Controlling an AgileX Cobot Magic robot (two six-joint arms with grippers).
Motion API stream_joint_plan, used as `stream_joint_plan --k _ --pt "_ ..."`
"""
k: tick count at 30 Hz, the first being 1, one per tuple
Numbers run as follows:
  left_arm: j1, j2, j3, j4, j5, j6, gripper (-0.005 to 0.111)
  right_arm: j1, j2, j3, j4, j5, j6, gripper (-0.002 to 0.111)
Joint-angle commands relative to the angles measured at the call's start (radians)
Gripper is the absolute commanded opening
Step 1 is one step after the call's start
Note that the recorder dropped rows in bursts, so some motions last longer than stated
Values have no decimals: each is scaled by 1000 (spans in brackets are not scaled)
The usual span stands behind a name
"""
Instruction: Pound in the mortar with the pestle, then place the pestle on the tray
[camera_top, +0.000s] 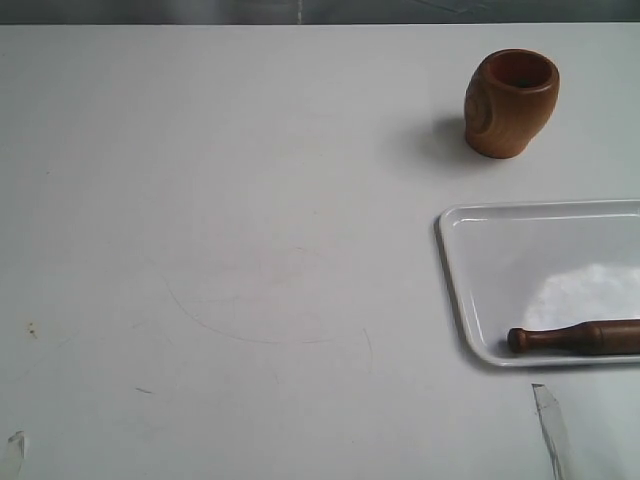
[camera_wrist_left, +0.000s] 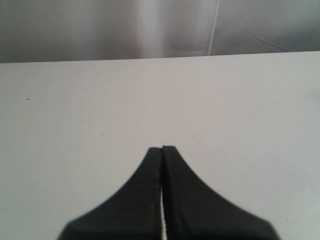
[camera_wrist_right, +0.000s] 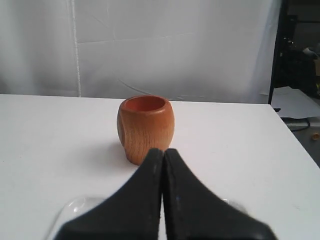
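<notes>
Both pressed together, empty: right gripper (camera_wrist_right: 163, 150), left gripper (camera_wrist_left: 162, 147). Ahead of the right one — mortar (camera_wrist_right: 145, 129), upright; beneath it the tray (camera_top: 470, 260), pestle (camera_top: 575, 337) lying on it. Risk: round pestle may roll from a shallow pinch — or tip mortar.

White table (camera_top: 200, 200) with faint curved scuffs (camera_top: 262, 338), pale backdrop (camera_wrist_right: 175, 45) behind
</notes>
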Motion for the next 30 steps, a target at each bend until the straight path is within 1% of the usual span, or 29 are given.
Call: stream_joint_plan --k 1,7,13,30 --pt "-8 -1 1 -7 -3 -8 0 2 -3 4 -49 61 -23 0" --pt "-8 -1 1 -7 -3 -8 0 2 -3 4 -59 141 -20 0" --pt "-8 -1 1 -7 -3 -8 0 2 -3 4 -16 140 -10 0" --pt "-8 -1 1 -7 -3 -8 0 2 -3 4 -16 140 -12 0"
